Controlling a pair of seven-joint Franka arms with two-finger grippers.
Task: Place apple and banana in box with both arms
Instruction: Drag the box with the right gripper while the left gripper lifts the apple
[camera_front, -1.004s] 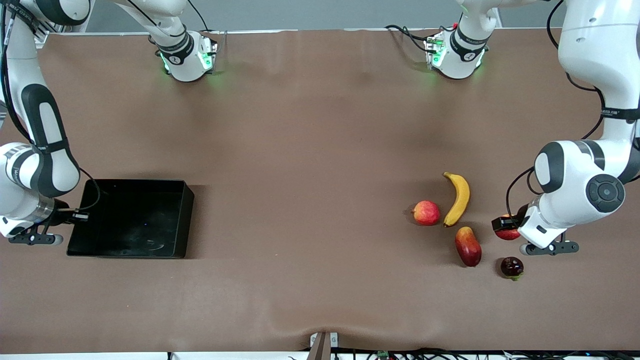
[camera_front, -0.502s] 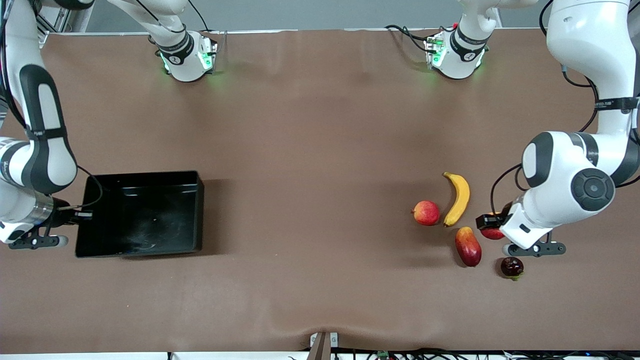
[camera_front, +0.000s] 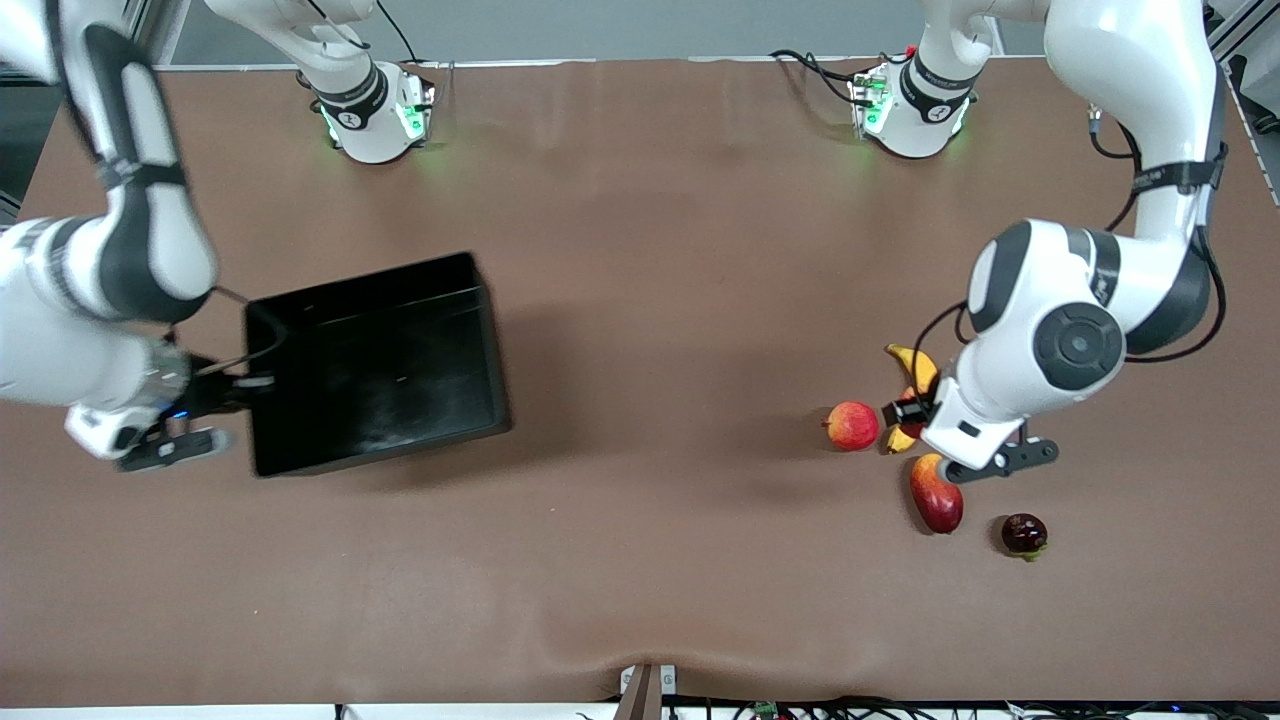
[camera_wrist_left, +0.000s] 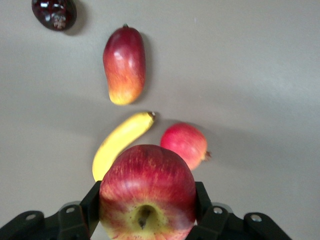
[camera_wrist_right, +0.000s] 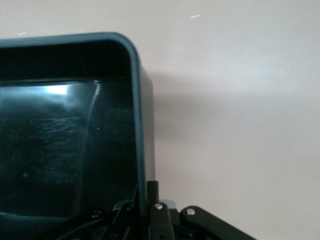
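My left gripper (camera_wrist_left: 147, 200) is shut on the apple (camera_wrist_left: 147, 192), red with a yellow stem dimple, one finger (camera_wrist_left: 92, 200) at each side. In the front view the left gripper (camera_front: 908, 412) hangs over the banana (camera_front: 918, 365), which lies yellow and curved on the table and is partly hidden by the hand. The black box (camera_front: 380, 370) is empty, lifted off the table and tilted, over the right arm's end of the table. My right gripper (camera_front: 240, 383) is shut on the box's wall (camera_wrist_right: 137, 100) at one short side.
A pinkish-red round fruit (camera_front: 852, 425) lies beside the banana. A red-yellow mango-like fruit (camera_front: 936, 492) and a small dark fruit (camera_front: 1024, 533) lie nearer to the front camera. Bare brown table top lies between the box and the fruits.
The right arm has lifted the box and carried it toward the table's middle, turning it. The left gripper has moved with the apple from beside the banana to over it.
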